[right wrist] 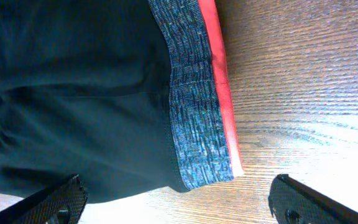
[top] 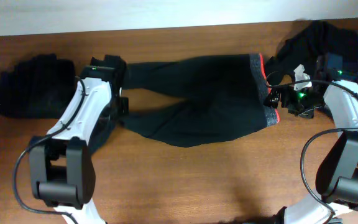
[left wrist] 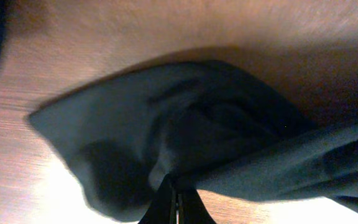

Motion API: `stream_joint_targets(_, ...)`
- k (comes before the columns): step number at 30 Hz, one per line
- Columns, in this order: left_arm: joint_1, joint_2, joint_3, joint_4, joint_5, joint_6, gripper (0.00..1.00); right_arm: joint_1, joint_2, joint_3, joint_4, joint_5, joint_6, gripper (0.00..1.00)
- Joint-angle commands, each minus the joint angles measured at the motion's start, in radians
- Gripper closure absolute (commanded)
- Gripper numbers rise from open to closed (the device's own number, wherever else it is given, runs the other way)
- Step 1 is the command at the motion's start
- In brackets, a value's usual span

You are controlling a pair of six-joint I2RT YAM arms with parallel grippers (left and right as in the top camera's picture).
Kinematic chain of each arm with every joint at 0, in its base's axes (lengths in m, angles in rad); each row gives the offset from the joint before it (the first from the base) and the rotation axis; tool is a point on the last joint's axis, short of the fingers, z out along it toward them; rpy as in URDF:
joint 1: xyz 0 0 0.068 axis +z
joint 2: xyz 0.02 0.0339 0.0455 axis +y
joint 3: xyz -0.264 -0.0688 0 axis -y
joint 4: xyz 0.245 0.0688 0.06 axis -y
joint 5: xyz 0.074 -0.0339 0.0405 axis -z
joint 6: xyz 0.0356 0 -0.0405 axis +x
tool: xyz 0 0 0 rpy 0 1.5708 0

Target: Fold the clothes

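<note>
Garment: your long black trousers (top: 197, 99) of soft fabric lay spread along the brown wooden counter (top: 185, 186), legs toward your left arm and waist toward your right.
Waist end: the grey knitted waistband (right wrist: 191, 93) lay flat on the counter, with a bright red-orange lining strip (right wrist: 221, 74) showing along its outer edge.
Left end effector (left wrist: 176, 208): clenched on a pinch of trouser-leg cloth near the leg ends. The fabric puckered in toward the tips. Which leg it held, I could not tell.
Right end effector (right wrist: 179, 202): released, fingers set wide to either side of the waistband's lower corner. Nothing was gripped.
Why so placed: by my reading, you took one end in each arm so the length could be doubled over. The leg end was secured, and the waist corner was lined up for a grab.
Step in hand: the waist grasp was not yet made.
Other clothes: a rumpled black bundle (top: 33, 84) sat beside your left arm. A dark heap with blue denim (top: 328, 40) sat just beyond the waist end.
Risk: the legs lay splayed apart, so a lift from one pinch would likely drag the other leg askew.
</note>
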Motion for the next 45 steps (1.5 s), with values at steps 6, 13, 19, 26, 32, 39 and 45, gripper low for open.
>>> stream_joint_targets(6,0.002,-0.038,0.035,0.042,-0.204,-0.024,0.99,0.006,-0.002,0.016,-0.011,-0.014,0.004,0.01)
stream_joint_targets(13,0.002,-0.068,0.133,-0.139,-0.199,-0.124,1.0,0.006,-0.002,0.016,-0.007,-0.014,0.004,0.01)
stream_joint_targets(19,0.002,-0.108,0.183,-0.301,0.02,-0.125,1.0,0.006,-0.002,0.016,-0.006,-0.015,0.005,0.01)
stream_joint_targets(26,-0.003,-0.107,0.184,-0.446,0.173,-0.077,1.0,0.007,-0.002,0.016,-0.007,-0.019,0.005,0.01)
stream_joint_targets(32,-0.003,-0.105,0.183,-0.304,0.233,-0.046,1.0,0.022,-0.002,0.016,-0.007,-0.021,0.005,0.01)
stream_joint_targets(39,-0.001,-0.066,0.182,-0.209,0.074,-0.109,1.0,0.038,-0.002,0.016,-0.008,-0.013,0.004,0.01)
stream_joint_targets(45,0.006,0.018,0.179,-0.208,-0.063,-0.162,0.33,0.038,-0.002,0.016,-0.011,-0.013,0.004,0.01)
